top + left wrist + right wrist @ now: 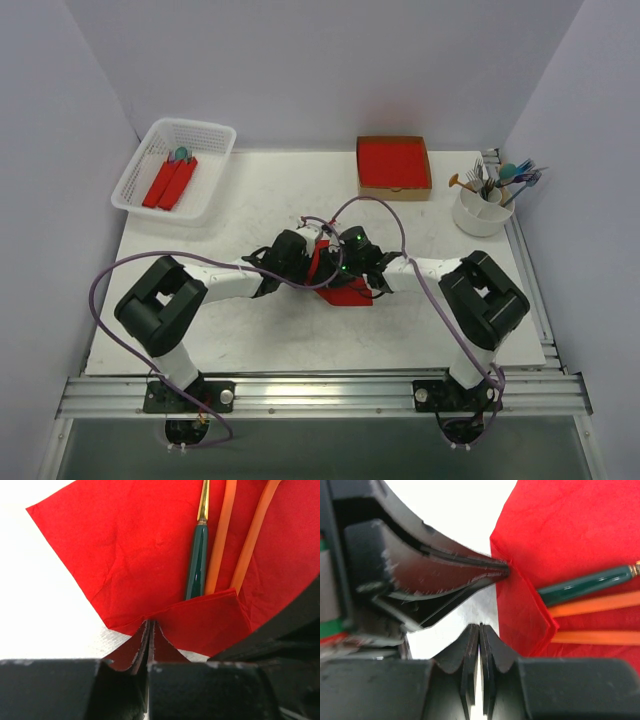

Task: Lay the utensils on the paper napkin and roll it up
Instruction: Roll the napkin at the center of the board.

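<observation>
Three utensils, one teal and two orange, are laid on the red paper napkin in the middle of the surface, with its edge folded over their handles, so rolling is judged begun. The left claw is clamped on that fold, and the right claw is closed just beside it with nothing seen held. A tight, even turn over the handles is called for next.

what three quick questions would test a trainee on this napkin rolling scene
1. True or false: the left gripper is pinched shut on the edge of the paper napkin.
2. How many utensils lie on the napkin in the left wrist view?
3. Where on the table is the white basket? A far left corner, B far right corner, C near edge.

Key: 1 true; 2 three; 3 A.
</observation>
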`<state>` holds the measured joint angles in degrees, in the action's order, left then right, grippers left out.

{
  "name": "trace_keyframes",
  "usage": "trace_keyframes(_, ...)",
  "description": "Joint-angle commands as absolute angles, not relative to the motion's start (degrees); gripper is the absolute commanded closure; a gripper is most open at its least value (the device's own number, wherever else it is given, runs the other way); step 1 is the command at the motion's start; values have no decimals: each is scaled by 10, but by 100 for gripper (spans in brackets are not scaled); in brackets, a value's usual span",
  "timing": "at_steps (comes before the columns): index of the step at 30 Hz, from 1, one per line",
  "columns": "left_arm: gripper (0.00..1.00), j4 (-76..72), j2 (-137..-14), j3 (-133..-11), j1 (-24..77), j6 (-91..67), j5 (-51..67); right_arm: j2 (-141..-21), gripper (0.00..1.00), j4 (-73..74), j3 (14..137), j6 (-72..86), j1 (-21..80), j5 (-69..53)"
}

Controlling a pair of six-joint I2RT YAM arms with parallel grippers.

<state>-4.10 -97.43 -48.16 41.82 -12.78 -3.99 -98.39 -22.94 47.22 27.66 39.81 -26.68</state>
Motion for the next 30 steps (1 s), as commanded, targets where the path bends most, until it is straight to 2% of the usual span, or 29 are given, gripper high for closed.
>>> trace_keyframes(1, 98, -45, -980, -502, 413, -120, -27, -998, 93, -257, 464, 286, 400, -276)
trace_keyframes(30, 98, -43, -989, -507, 410, -113, -14, -984, 95, -274, 408, 307, 396, -255)
